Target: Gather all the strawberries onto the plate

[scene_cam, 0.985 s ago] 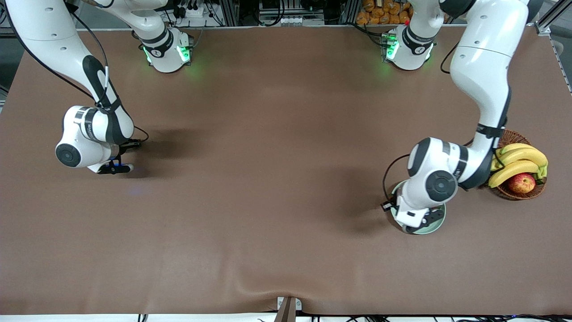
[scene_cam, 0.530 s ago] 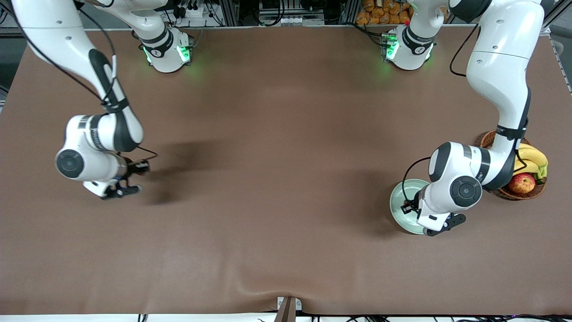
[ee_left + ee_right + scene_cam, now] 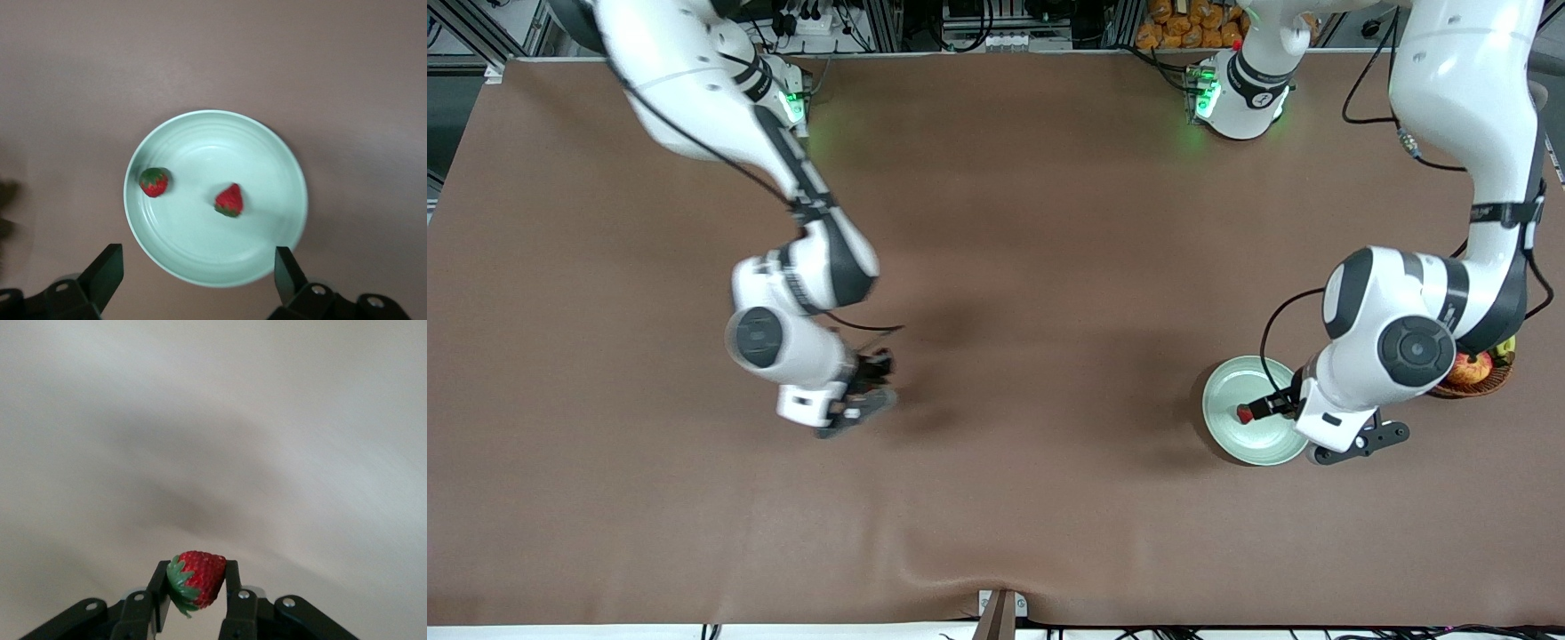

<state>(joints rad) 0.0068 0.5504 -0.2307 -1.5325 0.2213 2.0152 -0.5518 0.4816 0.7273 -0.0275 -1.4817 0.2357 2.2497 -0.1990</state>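
The pale mint-green plate (image 3: 1227,391) lies toward the left arm's end of the table. In the left wrist view the plate (image 3: 200,267) holds two strawberries (image 3: 154,182) (image 3: 229,199). The front view shows only one of them (image 3: 1243,414); the arm hides the other. My left gripper (image 3: 197,280) is open and empty, up over the plate's edge, and it also shows in the front view (image 3: 1360,437). My right gripper (image 3: 197,587) is shut on a third strawberry (image 3: 198,577). It hangs over the bare cloth near the table's middle (image 3: 863,404).
A brown wicker basket (image 3: 1485,382) with an apple (image 3: 1469,367) stands beside the plate, toward the left arm's end, mostly hidden by the left arm. A brown cloth (image 3: 996,267) covers the table.
My right gripper has travelled from the right arm's end toward the table's middle with the strawberry. My left arm has drawn off the plate toward the basket, uncovering the plate.
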